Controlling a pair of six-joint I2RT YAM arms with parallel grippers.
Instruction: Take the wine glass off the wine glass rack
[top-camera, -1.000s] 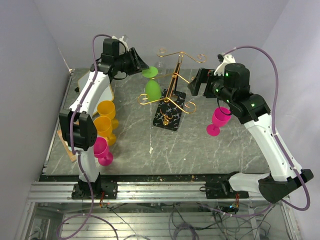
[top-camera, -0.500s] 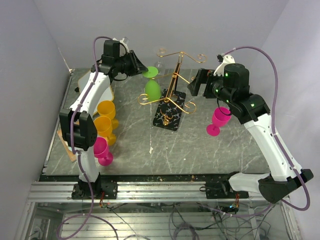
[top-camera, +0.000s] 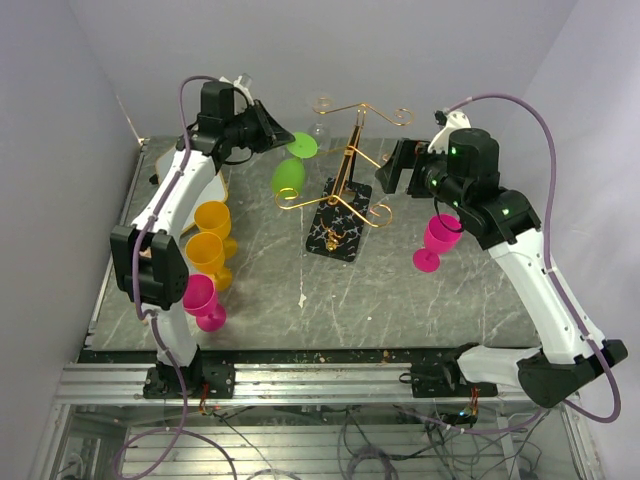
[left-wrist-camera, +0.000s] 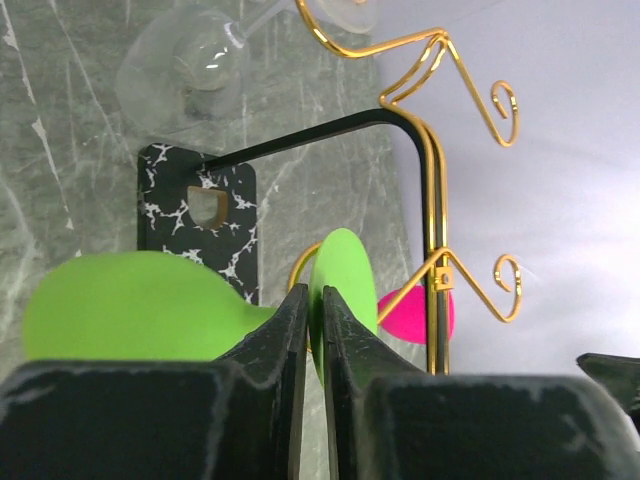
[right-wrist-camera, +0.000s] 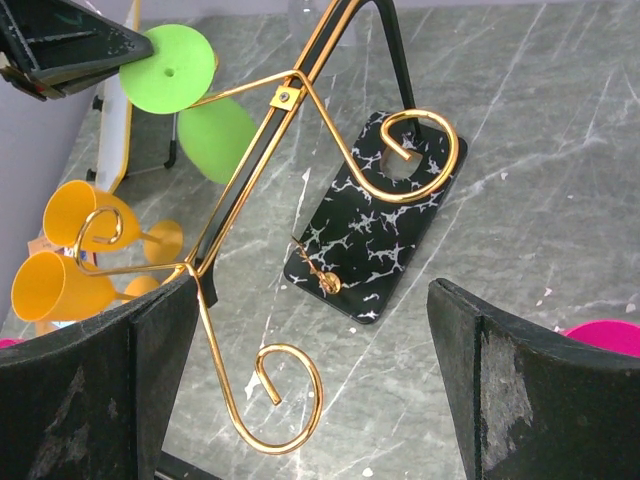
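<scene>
The green wine glass (top-camera: 288, 176) hangs tilted at the left gripper (top-camera: 284, 138), whose fingers (left-wrist-camera: 268, 345) pinch its flat round foot edge-on, the bowl slung below and to one side of them. Just beyond those fingertips stands the wine glass rack (top-camera: 347, 172), gold scroll arms on a black post; whether the stem is clear of the nearest arm cannot be told. The right gripper (top-camera: 393, 168) is spread wide, one scroll hook and the rack's marbled base (right-wrist-camera: 375, 220) between its fingers, touching neither.

No legible text, no labels, brands, numbers or signs
</scene>
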